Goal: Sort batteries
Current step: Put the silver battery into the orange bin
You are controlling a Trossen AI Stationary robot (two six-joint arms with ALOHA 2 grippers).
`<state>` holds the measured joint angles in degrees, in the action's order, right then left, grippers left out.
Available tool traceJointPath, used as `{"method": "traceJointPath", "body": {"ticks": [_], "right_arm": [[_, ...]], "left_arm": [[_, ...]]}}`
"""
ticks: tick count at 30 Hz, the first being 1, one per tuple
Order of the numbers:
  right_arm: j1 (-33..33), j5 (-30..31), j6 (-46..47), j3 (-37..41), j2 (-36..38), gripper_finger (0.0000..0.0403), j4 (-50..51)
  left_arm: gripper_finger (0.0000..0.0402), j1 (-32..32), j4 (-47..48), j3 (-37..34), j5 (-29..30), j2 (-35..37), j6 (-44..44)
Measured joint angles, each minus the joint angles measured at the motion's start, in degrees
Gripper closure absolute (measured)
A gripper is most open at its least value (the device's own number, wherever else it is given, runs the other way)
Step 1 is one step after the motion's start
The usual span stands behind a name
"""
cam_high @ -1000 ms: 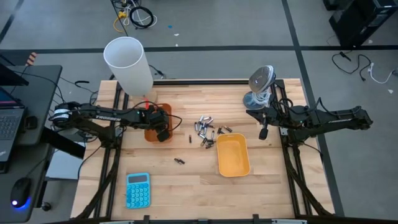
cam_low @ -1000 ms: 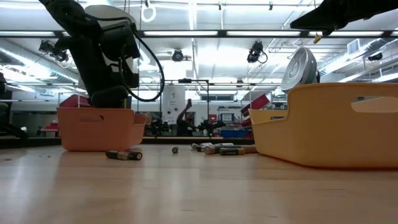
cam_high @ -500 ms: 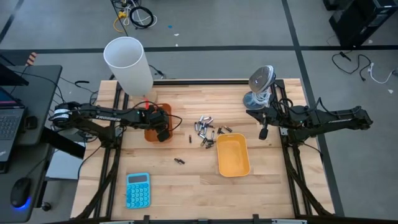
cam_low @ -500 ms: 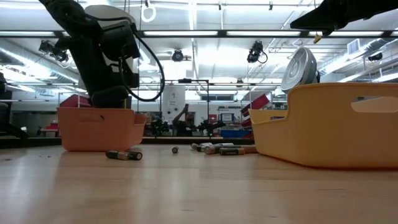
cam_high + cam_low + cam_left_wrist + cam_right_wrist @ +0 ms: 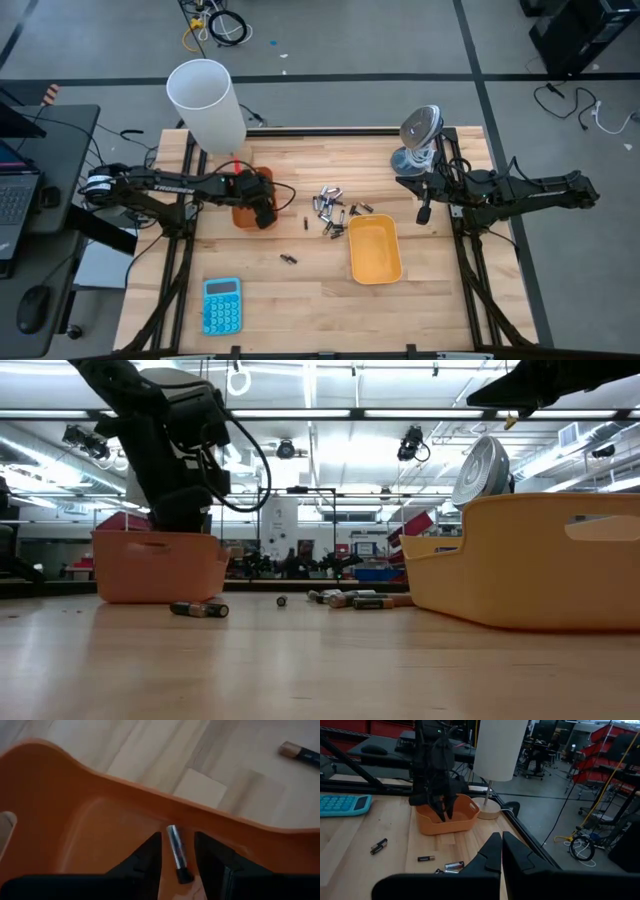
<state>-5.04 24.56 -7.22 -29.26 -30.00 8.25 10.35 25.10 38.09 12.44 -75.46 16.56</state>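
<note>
From above, the left gripper [image 5: 262, 207] hangs over the near end of the small orange plastic tray [image 5: 240, 214], turned slightly since a second ago. The right gripper [image 5: 424, 213] waits at the table's right edge, beside the yellow rectangular plastic tray [image 5: 374, 250]. Most of the small cylindrical batteries [image 5: 331, 208] lie heaped between the two trays, with a stray pair of cells [image 5: 289, 259] nearer the front.

At table height, the left arm dips into the orange tray [image 5: 158, 566], and the pair of cells [image 5: 199, 609] lies just in front of it.

In the left wrist view, the fingers [image 5: 148, 862] have spread and stand parted, and a silvery-grey cell with a dark cap [image 5: 177, 853] lies loose between them on the tray's floor by the wall. It looks released, so one cell seems sorted and the heap is next.

The right wrist view shows its own fingers [image 5: 489, 853] pressed together, holding nothing
</note>
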Motion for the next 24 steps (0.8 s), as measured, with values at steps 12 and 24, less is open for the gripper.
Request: {"method": "traceJointPath", "body": {"ticks": [12, 24], "right_arm": [[-0.02, 0.00, 0.02, -0.01, 0.00, 0.0400, -0.02], [-0.02, 0.01, 0.14, 0.00, -0.01, 0.0400, -0.04]], "left_arm": [[0.0284, 0.00, 0.04, 4.01, -1.14, 0.00, -5.49], [0.0284, 0.00, 4.87, 4.22, -12.35, 0.00, -7.12]]}}
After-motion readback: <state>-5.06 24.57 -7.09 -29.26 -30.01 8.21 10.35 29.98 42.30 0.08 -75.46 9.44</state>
